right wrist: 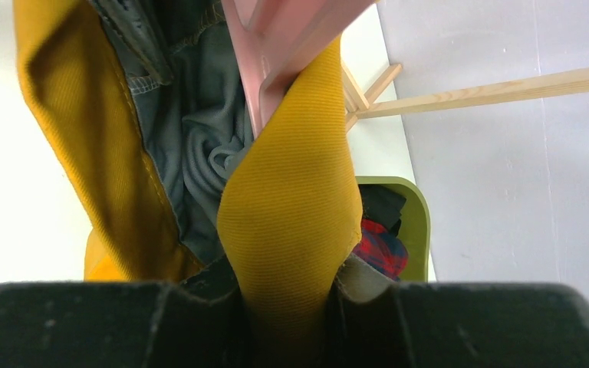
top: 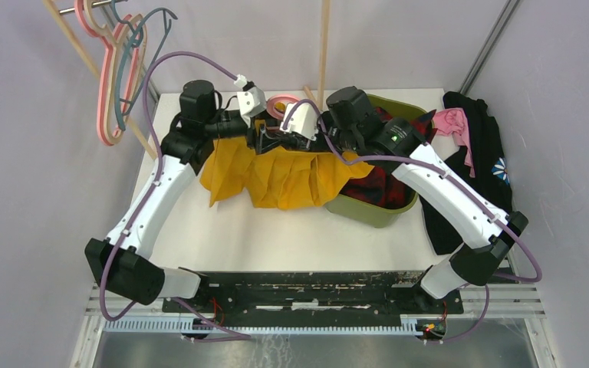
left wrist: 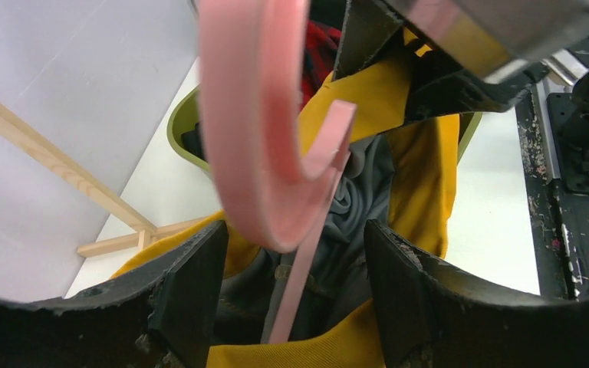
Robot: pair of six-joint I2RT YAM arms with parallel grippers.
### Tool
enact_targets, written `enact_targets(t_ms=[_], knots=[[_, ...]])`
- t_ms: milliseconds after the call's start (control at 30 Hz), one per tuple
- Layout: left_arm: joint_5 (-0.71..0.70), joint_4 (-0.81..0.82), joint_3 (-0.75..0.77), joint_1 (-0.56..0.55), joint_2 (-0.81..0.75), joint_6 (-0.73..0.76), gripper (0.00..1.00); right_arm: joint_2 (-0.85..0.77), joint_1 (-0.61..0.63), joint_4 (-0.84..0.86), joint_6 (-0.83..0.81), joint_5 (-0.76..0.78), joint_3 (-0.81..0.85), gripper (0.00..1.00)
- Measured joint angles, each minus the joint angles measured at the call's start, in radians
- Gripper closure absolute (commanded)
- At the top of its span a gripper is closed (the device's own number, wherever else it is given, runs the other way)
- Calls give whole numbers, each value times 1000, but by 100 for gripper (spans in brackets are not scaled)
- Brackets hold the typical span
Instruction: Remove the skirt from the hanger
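The mustard-yellow skirt (top: 284, 175) with grey lining hangs from a pink hanger (top: 280, 103) at the back middle of the table. In the left wrist view the hanger's pink hook (left wrist: 253, 115) looms close. Its thin stem runs down between the spread fingers of my left gripper (left wrist: 295, 257), which is open and touches nothing. My right gripper (right wrist: 287, 299) is shut on a fold of the skirt's yellow waist (right wrist: 291, 207), just below the hanger's pink shoulder (right wrist: 276, 38). Seen from above, both grippers meet over the skirt's top edge.
An olive-green bin (top: 383, 213) holding red plaid clothing stands right of the skirt. A black garment with a pink piece (top: 475, 153) lies at the table's right edge. Spare hangers (top: 115, 69) hang at upper left, beside wooden poles (top: 324, 46).
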Motion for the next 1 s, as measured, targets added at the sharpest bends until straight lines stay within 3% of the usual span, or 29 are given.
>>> enact_targets(t_ms=[667,1000], knots=[[6,-35,-80,0,-74,-23,36,-4,0,-5,-27,-5,-15,99],[13,13,-77,-5,5,-47,50,-4,0,-10,-26,-11,-15,99]])
